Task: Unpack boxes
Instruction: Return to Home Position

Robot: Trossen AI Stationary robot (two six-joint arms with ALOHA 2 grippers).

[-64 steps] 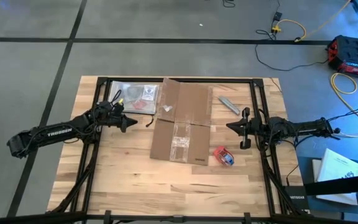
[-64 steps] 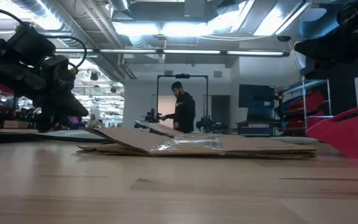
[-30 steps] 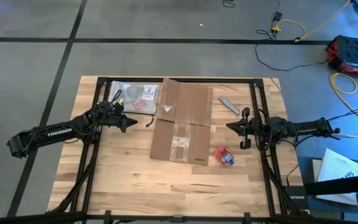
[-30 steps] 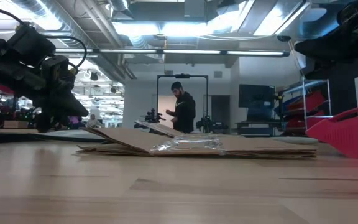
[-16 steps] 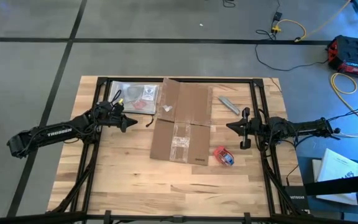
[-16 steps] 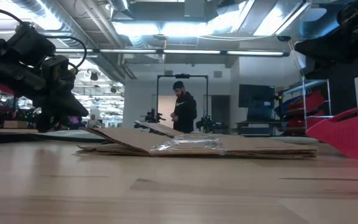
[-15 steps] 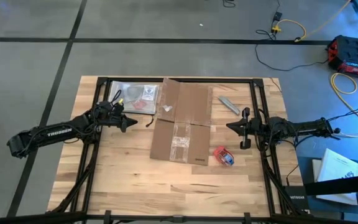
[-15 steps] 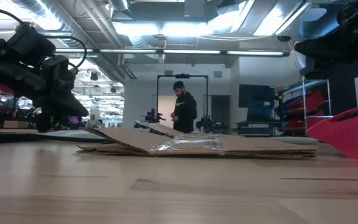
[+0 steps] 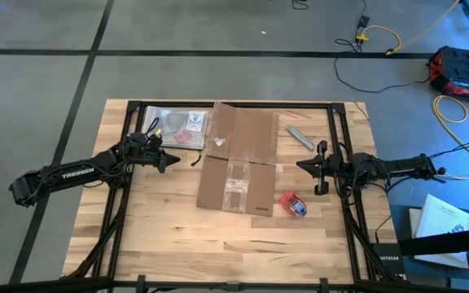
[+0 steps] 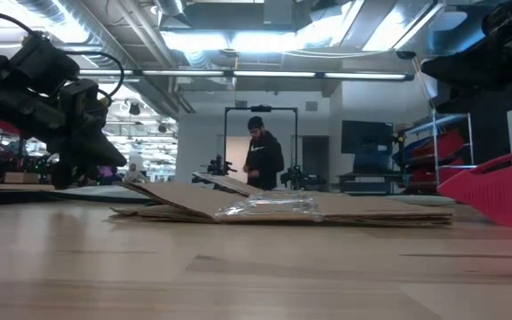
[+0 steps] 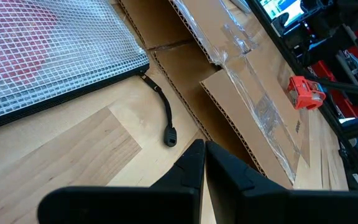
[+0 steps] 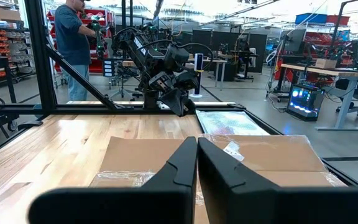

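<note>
Flanking the flat box [image 9: 238, 167] across its long axis, equally near: left gripper [image 9: 171, 163] and right gripper [image 9: 302, 165], both pinched closed, empty.

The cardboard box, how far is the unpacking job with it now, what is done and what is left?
Done: the cardboard box lies flattened on the table, with the clear bag and the red-and-blue object beside it. In hand: nothing; the left gripper and right gripper are shut, empty, apart from the box. Left: little; one flap sits slightly raised in the low view.
</note>
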